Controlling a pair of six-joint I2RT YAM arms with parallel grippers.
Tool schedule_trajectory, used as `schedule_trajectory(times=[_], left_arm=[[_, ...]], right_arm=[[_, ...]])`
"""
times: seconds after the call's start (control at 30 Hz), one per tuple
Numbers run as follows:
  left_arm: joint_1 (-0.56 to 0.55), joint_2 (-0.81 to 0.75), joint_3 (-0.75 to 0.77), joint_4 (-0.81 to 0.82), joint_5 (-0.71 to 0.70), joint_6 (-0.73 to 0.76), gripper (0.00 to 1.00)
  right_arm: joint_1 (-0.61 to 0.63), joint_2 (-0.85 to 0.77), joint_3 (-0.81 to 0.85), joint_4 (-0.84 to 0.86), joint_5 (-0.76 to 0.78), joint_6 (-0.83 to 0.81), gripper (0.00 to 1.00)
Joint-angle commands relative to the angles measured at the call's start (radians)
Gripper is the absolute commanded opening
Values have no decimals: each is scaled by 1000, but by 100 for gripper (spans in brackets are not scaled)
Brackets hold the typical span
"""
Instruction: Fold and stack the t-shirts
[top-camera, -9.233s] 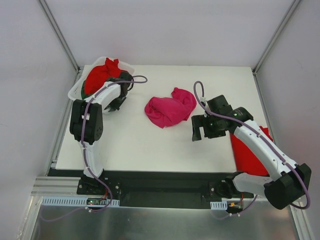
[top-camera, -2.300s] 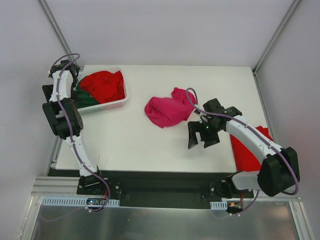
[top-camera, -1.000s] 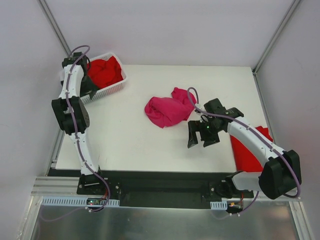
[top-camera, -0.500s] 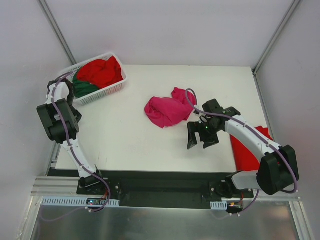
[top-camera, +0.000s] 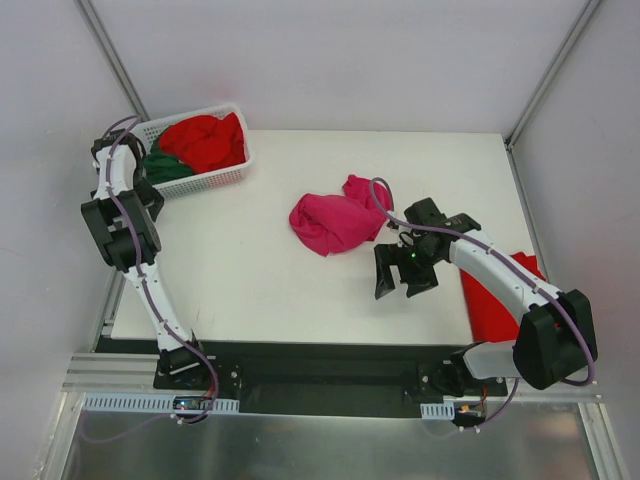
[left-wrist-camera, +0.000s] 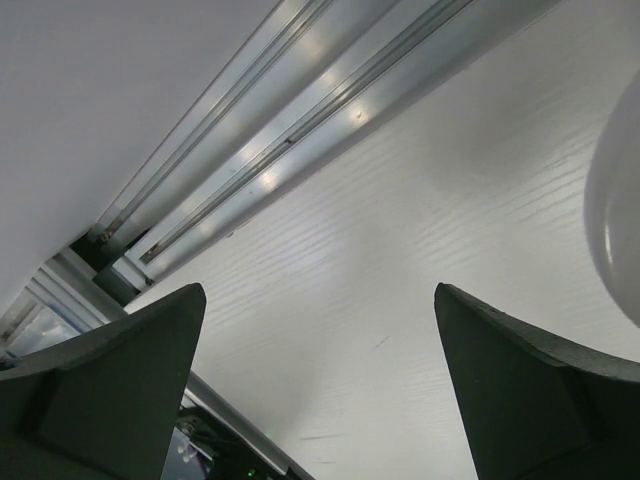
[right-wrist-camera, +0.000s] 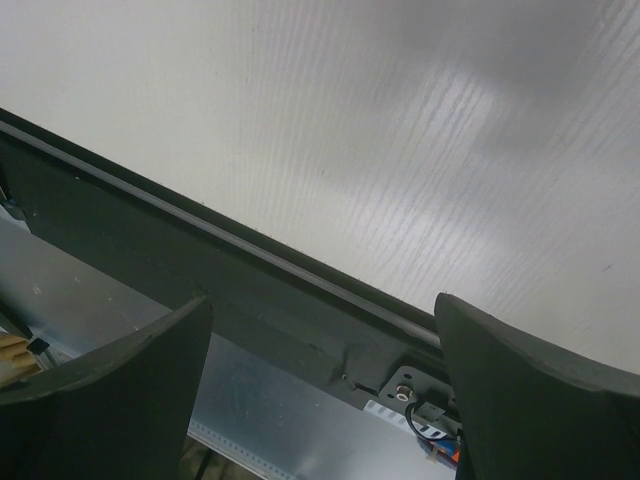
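Left gripper (left-wrist-camera: 315, 292) has moved left beside the left end of the white lattice basket (top-camera: 210, 181); I log it spread, empty. Right gripper (top-camera: 401, 276): spread, empty, near crumpled magenta t-shirt (top-camera: 338, 221) mid-table. Red t-shirt (top-camera: 205, 140), dark green t-shirt (top-camera: 166, 166) in basket; second red t-shirt (top-camera: 490, 306) at right edge.

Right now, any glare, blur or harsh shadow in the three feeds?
Top external: even light, no hard shadows, the pink t-shirt crisp. Left wrist: glare streaks on the metal rail; left gripper jaws dark and blurred, white blob at right edge out of focus. Right wrist: mild sheen on the table; right gripper jaws dark, soft.
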Motion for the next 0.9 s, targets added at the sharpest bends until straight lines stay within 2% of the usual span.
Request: schedule_trajectory(times=[0.0, 0.23, 0.37, 0.5, 0.7, 0.77, 0.87], left_arm=[[-16, 78, 91, 1, -13, 12, 99], [-22, 71, 127, 29, -122, -86, 99], [-28, 51, 101, 85, -87, -104, 99], [-47, 12, 32, 147, 0, -100, 99], [-111, -26, -8, 225, 338, -16, 99], [-168, -12, 13, 228, 379, 4, 99], [-220, 43, 95, 214, 359, 29, 99]], right_arm=[[3, -25, 19, -29, 4, -16, 96], [3, -38, 7, -29, 12, -3, 96], [3, -38, 0, -23, 11, 5, 96], [5, -33, 3, -23, 15, 11, 96], [3, -16, 20, -18, 14, 19, 96], [3, -13, 26, -20, 12, 19, 96], [5, -10, 36, -24, 15, 19, 96]])
